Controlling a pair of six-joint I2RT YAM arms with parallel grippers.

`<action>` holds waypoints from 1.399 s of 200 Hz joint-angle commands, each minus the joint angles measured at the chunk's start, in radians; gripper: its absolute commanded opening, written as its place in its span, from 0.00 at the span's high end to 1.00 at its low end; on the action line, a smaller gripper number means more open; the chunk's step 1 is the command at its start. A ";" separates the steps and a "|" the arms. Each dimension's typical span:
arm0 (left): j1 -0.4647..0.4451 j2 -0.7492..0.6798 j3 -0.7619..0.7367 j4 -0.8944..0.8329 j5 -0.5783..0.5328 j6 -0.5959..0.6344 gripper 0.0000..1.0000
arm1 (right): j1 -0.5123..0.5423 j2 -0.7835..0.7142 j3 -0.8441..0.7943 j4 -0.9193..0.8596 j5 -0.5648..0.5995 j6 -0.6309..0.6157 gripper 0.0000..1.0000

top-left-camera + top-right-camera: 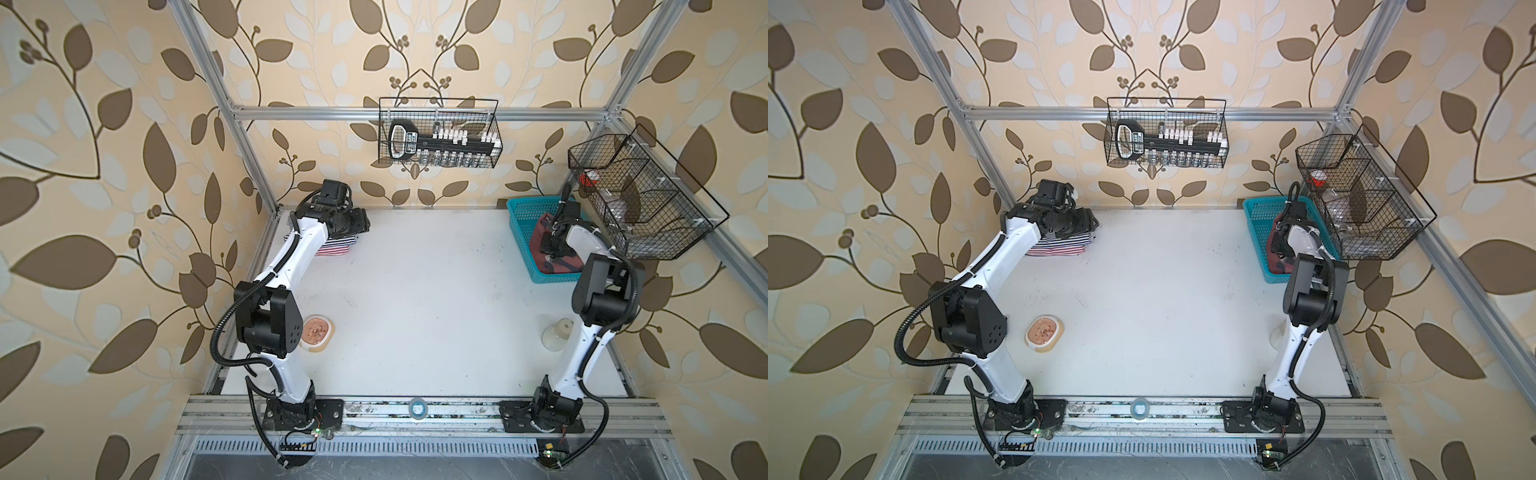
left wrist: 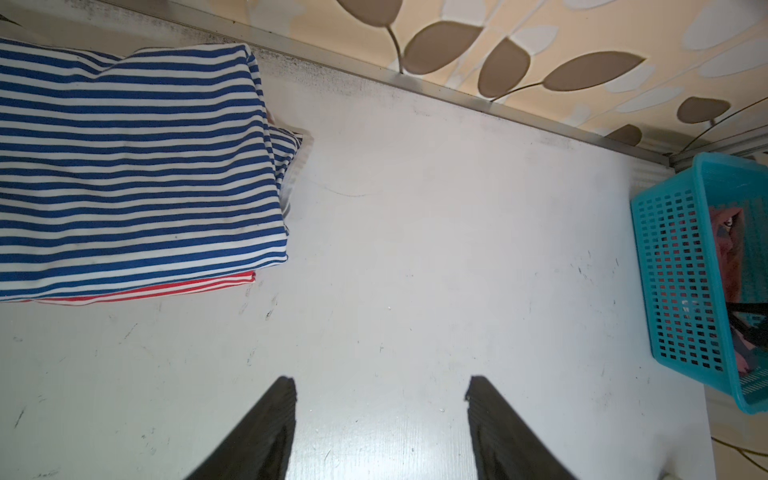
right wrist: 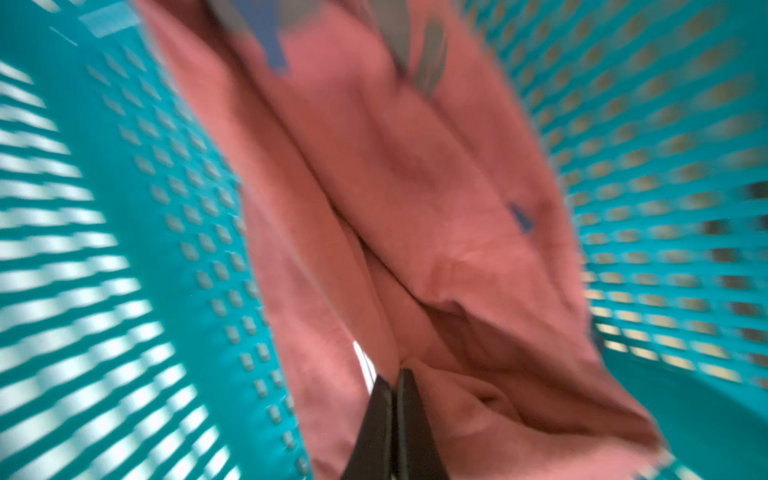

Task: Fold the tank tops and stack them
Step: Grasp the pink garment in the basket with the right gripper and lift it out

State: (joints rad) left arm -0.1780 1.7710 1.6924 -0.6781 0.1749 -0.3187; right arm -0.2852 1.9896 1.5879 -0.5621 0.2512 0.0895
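Observation:
At the back left of the table lies a folded stack: the navy-white striped tank top [image 2: 133,174] on top of the red-white striped tank top [image 2: 166,289], seen in both top views [image 1: 338,248] [image 1: 1059,248]. My left gripper [image 2: 382,386] hangs open over bare table beside the stack, with nothing between its fingers. The dusty red tank top [image 3: 415,187] lies crumpled in the teal basket [image 1: 521,224] at the back right. My right gripper [image 3: 395,376] reaches into that basket and is shut on a fold of the dusty red cloth. The right wrist view is blurred.
A tan dish [image 1: 318,332] sits near the left arm's elbow and a pale round jar [image 1: 557,332] beside the right arm. A tape roll [image 1: 417,408] lies on the front rail. Black wire baskets hang on the back rail [image 1: 438,133] and right rail [image 1: 640,195].

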 commanded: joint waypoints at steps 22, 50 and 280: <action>-0.008 -0.082 -0.011 0.017 -0.011 0.021 0.33 | 0.063 -0.233 -0.106 0.176 0.046 0.001 1.00; -0.008 -0.109 -0.036 0.028 -0.021 0.025 0.33 | 0.089 -0.309 -0.090 0.201 0.047 -0.002 1.00; -0.008 -0.319 -0.216 0.145 -0.062 -0.005 0.31 | 0.422 -0.448 0.679 0.531 -0.710 0.289 1.00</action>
State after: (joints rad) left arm -0.1780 1.5173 1.4929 -0.5648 0.1402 -0.3176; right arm 0.1066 1.5517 2.2612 -0.1528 -0.2600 0.2523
